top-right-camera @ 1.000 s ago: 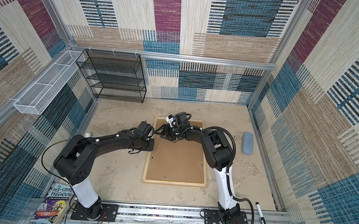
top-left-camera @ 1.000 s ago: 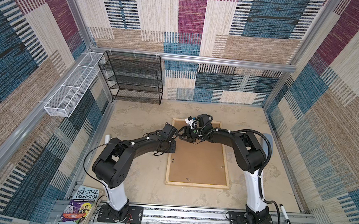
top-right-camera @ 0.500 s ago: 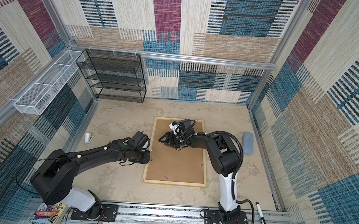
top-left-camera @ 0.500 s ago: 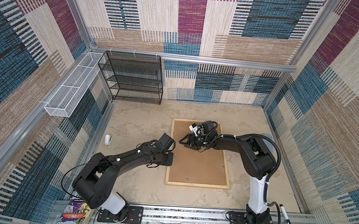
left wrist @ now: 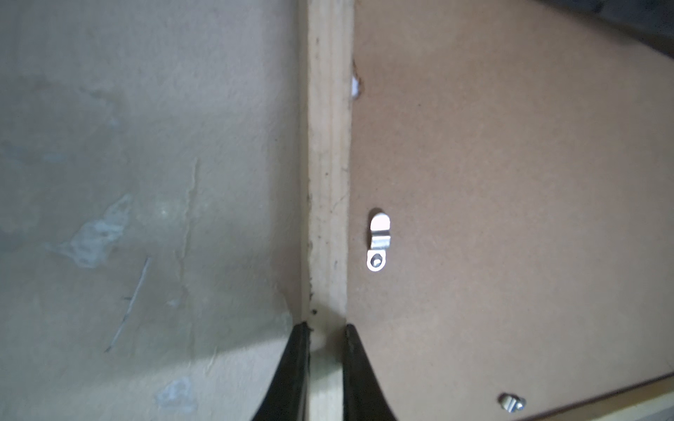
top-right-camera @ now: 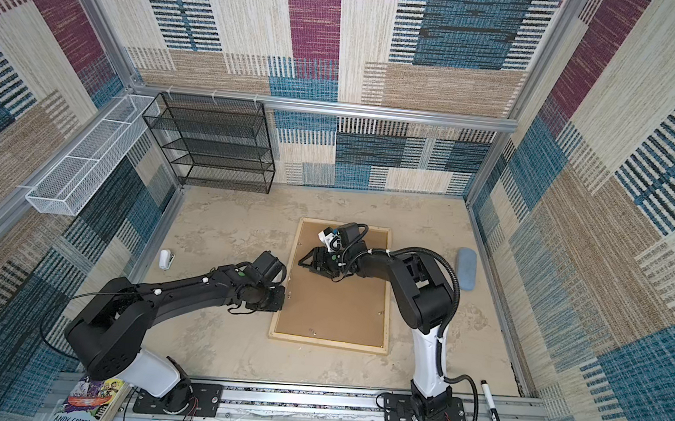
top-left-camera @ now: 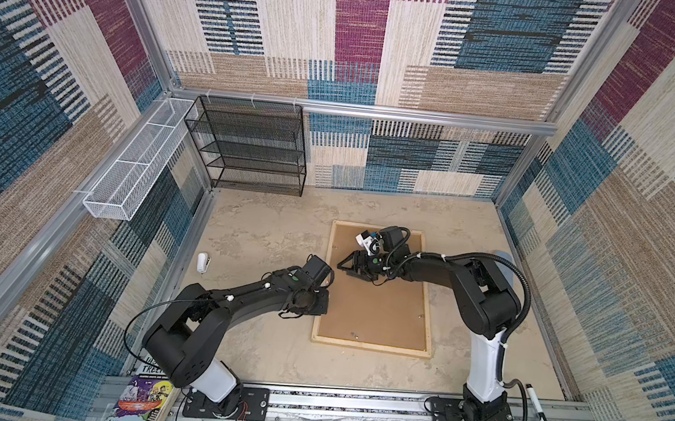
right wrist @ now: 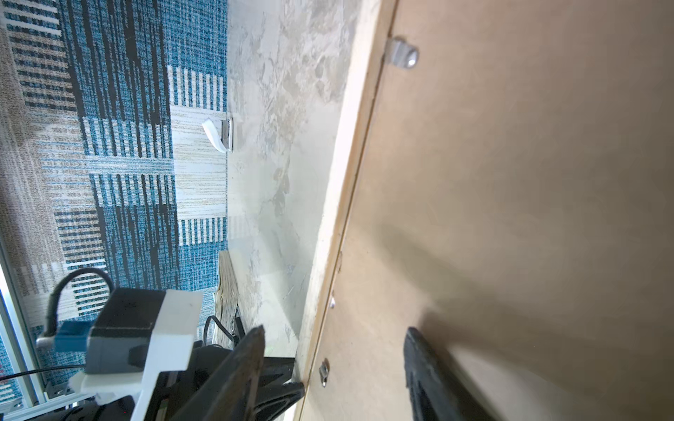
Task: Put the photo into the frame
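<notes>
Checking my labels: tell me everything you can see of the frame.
The frame is a thin pale-wood rectangle lying flat, back up, on the table. Brown backing fills it, with small metal clips by the rails. The left tool pinches one long rail; the right tool stands open over the backing.

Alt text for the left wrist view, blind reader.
Two black fingers of the left gripper grip the frame by its pale wood rail. Brown backing board with a small metal clip lies on one side, beige table on the other.
</notes>
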`<state>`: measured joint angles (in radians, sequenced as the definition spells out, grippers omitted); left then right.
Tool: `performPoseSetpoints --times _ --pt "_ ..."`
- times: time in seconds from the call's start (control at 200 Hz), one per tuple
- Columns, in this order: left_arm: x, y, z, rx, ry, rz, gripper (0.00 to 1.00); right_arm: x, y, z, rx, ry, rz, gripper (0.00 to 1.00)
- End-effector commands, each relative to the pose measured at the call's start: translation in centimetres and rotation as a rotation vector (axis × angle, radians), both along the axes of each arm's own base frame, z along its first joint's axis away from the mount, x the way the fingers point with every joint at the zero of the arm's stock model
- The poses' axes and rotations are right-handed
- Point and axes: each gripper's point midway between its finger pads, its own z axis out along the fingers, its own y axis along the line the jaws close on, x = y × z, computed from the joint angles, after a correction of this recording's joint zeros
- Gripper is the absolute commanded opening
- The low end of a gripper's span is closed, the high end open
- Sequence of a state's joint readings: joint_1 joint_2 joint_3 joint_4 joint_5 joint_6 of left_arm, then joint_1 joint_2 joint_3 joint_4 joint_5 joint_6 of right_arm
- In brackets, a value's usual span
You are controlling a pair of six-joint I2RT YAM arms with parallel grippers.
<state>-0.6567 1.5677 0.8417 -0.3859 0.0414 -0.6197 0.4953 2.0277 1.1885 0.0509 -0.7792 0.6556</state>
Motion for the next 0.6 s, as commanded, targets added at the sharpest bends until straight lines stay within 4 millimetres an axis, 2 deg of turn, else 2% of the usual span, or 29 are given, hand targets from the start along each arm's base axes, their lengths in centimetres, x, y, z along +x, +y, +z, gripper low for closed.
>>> performPoseSetpoints --times 0.0,0.25,0.401,0.596 --pt "0.5 0.8 -1.1 0.034 0.012 0.103 0.07 0.2 -0.1 1.0 -0.013 -0.044 0.002 0.63" --pt "3.6 0.2 -0.7 0.049 -0.044 0.2 0.04 -0.8 -0.4 0.7 -0.027 -0.039 0.001 0.63" --pt "5.4 -0.8 -0.5 0.071 -0.059 0.169 0.03 -1.6 0.0 -0.1 -0.029 -0.022 0.017 0.63" --pt "5.2 -1.5 0.2 0.042 -0.053 0.119 0.19 -1.4 0.3 -0.7 -0.032 -0.02 0.025 0.63"
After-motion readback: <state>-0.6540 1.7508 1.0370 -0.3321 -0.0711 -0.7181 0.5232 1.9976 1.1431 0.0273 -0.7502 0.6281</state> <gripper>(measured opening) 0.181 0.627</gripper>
